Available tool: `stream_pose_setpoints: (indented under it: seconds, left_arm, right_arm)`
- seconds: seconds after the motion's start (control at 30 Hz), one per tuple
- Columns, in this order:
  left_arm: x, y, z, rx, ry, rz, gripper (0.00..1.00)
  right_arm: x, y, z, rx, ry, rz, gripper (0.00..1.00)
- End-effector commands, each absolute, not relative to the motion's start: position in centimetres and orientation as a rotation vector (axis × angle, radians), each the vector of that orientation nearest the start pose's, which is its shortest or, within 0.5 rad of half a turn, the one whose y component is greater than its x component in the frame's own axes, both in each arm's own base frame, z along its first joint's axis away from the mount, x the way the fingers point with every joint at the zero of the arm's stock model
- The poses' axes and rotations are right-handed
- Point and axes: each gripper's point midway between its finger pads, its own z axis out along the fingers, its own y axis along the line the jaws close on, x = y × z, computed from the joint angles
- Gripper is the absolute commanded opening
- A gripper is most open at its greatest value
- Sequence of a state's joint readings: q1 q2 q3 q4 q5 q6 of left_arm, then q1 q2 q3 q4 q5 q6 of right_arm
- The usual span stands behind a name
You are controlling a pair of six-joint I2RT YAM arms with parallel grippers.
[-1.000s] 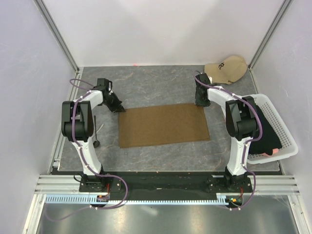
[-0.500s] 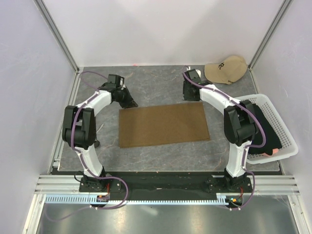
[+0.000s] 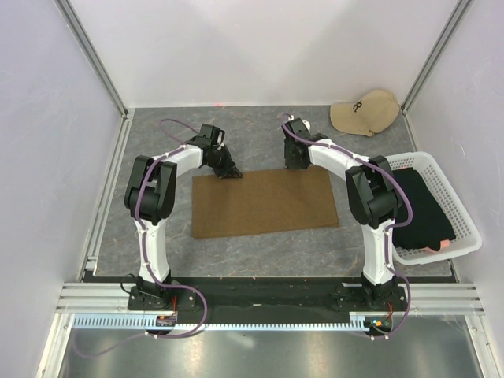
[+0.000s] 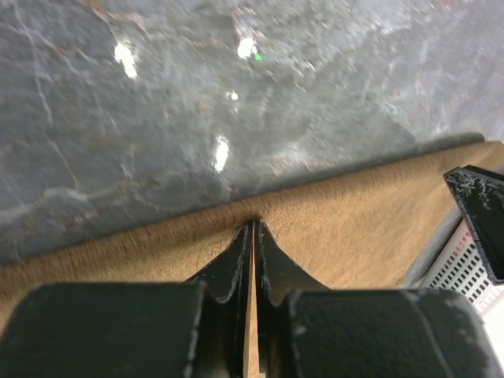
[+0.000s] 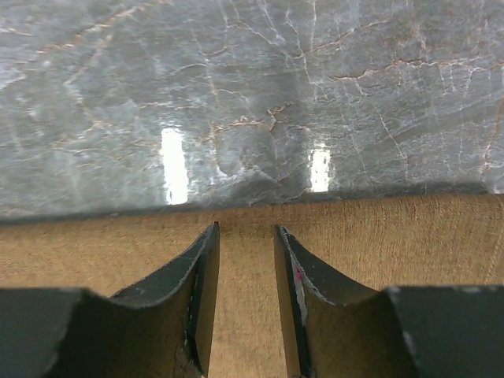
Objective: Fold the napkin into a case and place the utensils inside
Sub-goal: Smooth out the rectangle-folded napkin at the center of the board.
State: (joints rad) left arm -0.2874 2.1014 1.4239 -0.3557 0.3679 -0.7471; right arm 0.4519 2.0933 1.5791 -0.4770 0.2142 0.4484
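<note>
The napkin (image 3: 264,203) lies flat and unfolded in the middle of the tabletop (image 3: 260,134), and both hands work its far edge. Our left hand (image 3: 231,172) has its fingers (image 4: 236,260) pressed together on that edge, which puckers at their tips, so we judge it pinched. Our right hand (image 3: 296,161) is narrowly parted, its 2 fingers (image 5: 201,276) straddling the edge without gripping it. We see no utensils in these views. The risk is a lopsided lift: if the right hand closes on bare tabletop or slips off the thin cloth, only 1 side rises and the fold skews. The outer corners, beyond both hands, may also droop and crease the case.
</note>
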Motion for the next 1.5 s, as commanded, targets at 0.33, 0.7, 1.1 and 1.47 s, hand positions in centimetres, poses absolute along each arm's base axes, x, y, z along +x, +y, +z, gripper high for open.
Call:
stream_pose_setpoints:
  seconds: [0.33, 0.7, 1.1, 1.47]
  left_arm:
    - [44.8, -19.0, 4.7, -0.528, 2.612, -0.844, 0.09]
    - [43.2, -9.9, 4.4, -0.669, 2.596, -0.666, 0.09]
    - [44.4, -7.8, 8.0, -0.534, 2.588, -0.487, 0.18]
    - [35.8, -21.3, 10.9, -0.116, 2.583, -0.651, 0.30]
  right_arm:
    - [47.8, 17.7, 3.8, 0.067, 2.475, -0.039, 0.39]
    - [46.7, 17.6, 8.3, 0.105, 2.438, 0.023, 0.45]
    - [41.1, 13.1, 9.3, 0.181, 2.497, 0.072, 0.59]
    - [34.6, 8.6, 6.3, 0.246, 2.588, 0.057, 0.58]
